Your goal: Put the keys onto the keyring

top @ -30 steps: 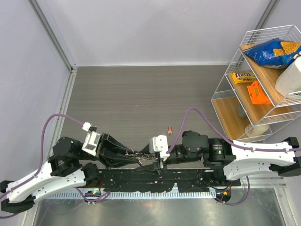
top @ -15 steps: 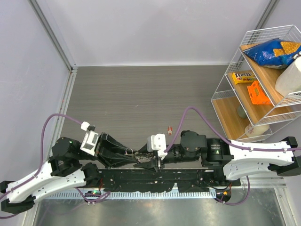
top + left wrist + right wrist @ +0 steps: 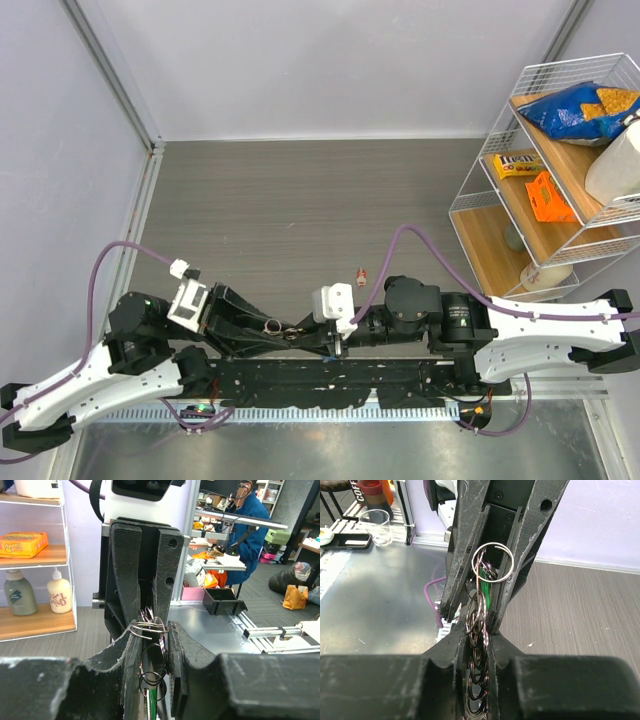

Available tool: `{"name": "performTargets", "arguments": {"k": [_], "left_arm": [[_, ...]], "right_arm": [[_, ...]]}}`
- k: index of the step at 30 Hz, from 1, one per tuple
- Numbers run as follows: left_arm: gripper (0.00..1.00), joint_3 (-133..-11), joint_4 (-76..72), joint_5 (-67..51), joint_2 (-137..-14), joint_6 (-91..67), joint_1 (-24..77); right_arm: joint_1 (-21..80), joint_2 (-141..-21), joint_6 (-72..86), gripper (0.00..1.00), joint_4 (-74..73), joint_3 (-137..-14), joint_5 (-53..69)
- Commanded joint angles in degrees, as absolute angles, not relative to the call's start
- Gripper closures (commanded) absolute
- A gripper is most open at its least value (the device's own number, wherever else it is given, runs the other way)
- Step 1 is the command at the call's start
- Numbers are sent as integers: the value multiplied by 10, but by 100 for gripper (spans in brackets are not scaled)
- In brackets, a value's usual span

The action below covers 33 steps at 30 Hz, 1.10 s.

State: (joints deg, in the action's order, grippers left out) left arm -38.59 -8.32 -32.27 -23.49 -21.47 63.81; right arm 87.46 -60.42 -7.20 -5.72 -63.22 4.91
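**Top external and wrist views: both grippers meet on the keyring**

Top external view, lower centre: the two arms face each other above their base rail, fingertips meeting. The keyring (image 3: 272, 326) lies between them, its long axis running left to right across the frame, slightly downward to the right. One red key (image 3: 361, 272) lies apart on the grey table (image 3: 300, 200), just above and right of the grippers. Its long axis runs up and down the frame, and it touches neither gripper.

Left wrist view: the left gripper (image 3: 151, 630) has its fingers drawn close together with the string of wire rings pinched between them. One ring lies flat across the fingertips; the rest hang straight down the frame into the gap.

Right wrist view: the right gripper (image 3: 476, 637) is closed to a narrow slot, with the lower rings clamped in it. The keyring runs vertically up the centre of the frame. Its largest ring is uppermost, standing between the opposing left fingers. A green key (image 3: 484, 589) shows among the rings, pointing along the same vertical line. Its tip is hidden.
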Motion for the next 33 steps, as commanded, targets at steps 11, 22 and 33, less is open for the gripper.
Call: {"name": "performTargets", "arguments": {"k": [11,22,33], "left_arm": [[90,-402,-85,-315,-255,-214,637],[75,-404,-61,-314,-250,-203,636],[63,-408,-39,-305,-241,-200,637]], "right_arm": [[872,-576,-46,94,-46,-638,88],[867,-545,-8,95,-64,-634,105],[867,-507,-1,94,-72,-628,119]]}}
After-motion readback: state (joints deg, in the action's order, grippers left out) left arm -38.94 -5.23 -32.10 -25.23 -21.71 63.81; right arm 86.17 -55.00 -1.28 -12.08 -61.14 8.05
